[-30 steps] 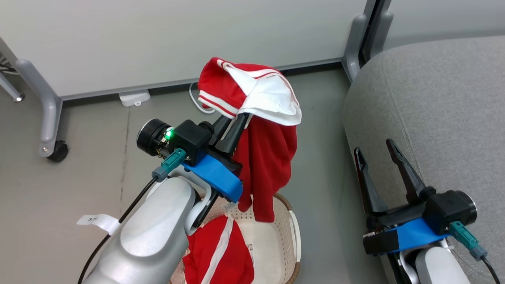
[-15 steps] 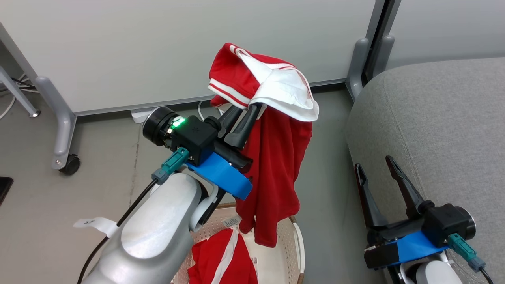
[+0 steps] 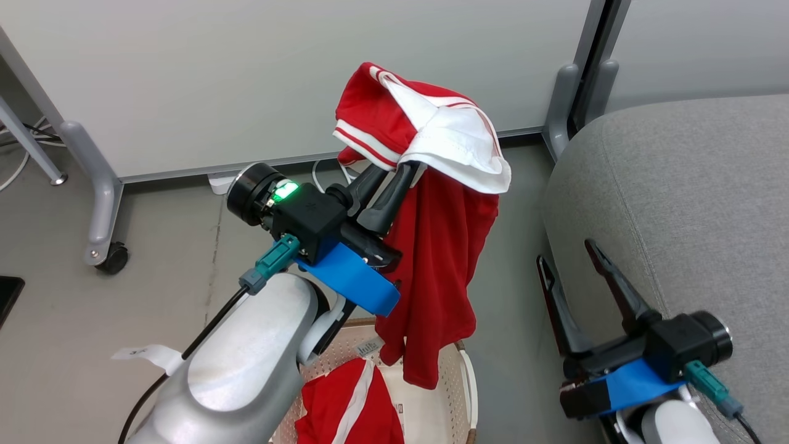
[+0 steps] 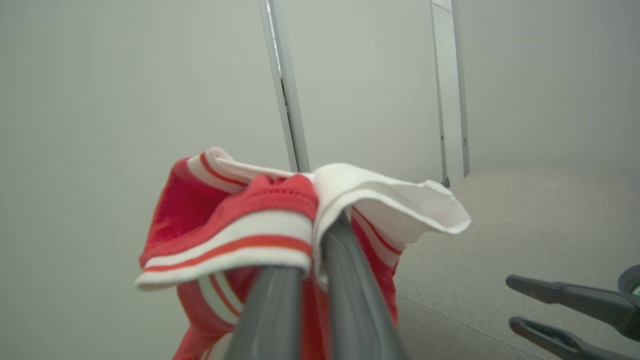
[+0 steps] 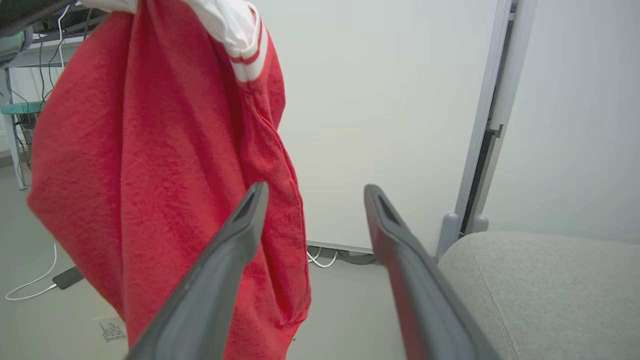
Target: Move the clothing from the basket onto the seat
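Head view shows the left hand [image 3: 387, 182] closed tight on a red garment [image 3: 441, 259], its two fingers pinching the bunched white-and-striped end so that the cloth folds over the fingertips. Compared with a second ago, the garment has been carried up and toward the seat [image 3: 678, 185]. The camera has tilted too, but the gap between cloth and cushion edge has clearly narrowed to a thin strip of floor [image 3: 521, 290]. That suggests the lift out of the basket [image 3: 466, 376] is nearly done and the sideways carry has begun. The garment is in the air, not yet over the cushion.

Its long axis runs straight down. The striped, white-panelled end sits at the top in the grip. The plain red body hangs as a narrow fold, and the lower hem points at the basket's far rim, seemingly clear of it, though this angle does not settle that.

A second garment [image 3: 348, 407] lies in the basket, so half the job remains. The right hand [image 3: 566, 251] has its fingers spread wide and holds nothing, close beside the seat's front edge.
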{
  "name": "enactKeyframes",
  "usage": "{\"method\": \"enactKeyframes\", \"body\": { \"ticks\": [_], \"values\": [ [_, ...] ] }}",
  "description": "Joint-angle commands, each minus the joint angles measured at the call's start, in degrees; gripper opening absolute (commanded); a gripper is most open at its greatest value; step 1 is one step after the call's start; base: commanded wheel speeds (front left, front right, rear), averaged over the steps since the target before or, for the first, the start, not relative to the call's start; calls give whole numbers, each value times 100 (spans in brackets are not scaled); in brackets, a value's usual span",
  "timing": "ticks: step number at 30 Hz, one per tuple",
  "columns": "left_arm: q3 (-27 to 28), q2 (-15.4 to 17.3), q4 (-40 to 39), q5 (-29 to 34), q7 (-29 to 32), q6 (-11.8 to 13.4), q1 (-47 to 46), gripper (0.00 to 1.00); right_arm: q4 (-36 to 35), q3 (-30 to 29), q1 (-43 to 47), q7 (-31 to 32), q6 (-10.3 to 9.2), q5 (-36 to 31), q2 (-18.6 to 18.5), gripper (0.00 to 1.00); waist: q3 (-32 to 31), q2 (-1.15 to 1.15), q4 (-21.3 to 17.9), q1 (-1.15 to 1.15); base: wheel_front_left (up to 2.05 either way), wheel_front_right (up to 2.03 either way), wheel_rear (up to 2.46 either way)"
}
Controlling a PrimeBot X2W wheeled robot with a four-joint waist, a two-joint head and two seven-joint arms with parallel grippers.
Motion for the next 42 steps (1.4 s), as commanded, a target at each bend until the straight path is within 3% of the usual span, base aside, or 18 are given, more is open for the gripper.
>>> {"method": "enactKeyframes", "body": {
  "ticks": [1, 12, 18, 36, 37, 38, 42],
  "values": [
    [-5, 15, -54, -11, 3, 36, 28, 0, -3, 60, -168, -23, 3, -24, -132, 100, 25, 0, 12, 0, 0, 0, 0],
    [-191, -120, -151, 56, 5, 47, -114, 0, 389, 1036, -1241, -22, 3, 270, -1022, 100, 194, 0, 174, 0, 0, 0, 0],
    [-345, -221, -158, 74, -22, 23, -160, 0, 812, 1556, -1723, -22, 3, 488, -1332, 100, 248, 0, 267, 0, 0, 0, 0],
    [-710, -322, -248, 73, -58, -33, -313, 0, 1746, 2582, -2527, -22, 3, 1209, -1591, 100, 357, 0, 419, 0, 0, 0, 0],
    [-719, -320, -250, 69, -61, -34, -318, 0, 1760, 2594, -2547, -23, 3, 1254, -1574, 30, 359, 0, 421, 0, 0, 0, 0],
    [-725, -316, -246, 66, -63, -35, -320, 0, 1769, 2601, -2557, -22, 3, 1293, -1557, 0, 358, 0, 421, 0, 0, 0, 0],
    [-741, -295, -226, 65, -66, -36, -325, 0, 1786, 2631, -2573, -22, 3, 1360, -1539, 0, 361, 0, 416, 0, 0, 0, 0]
  ]
}}
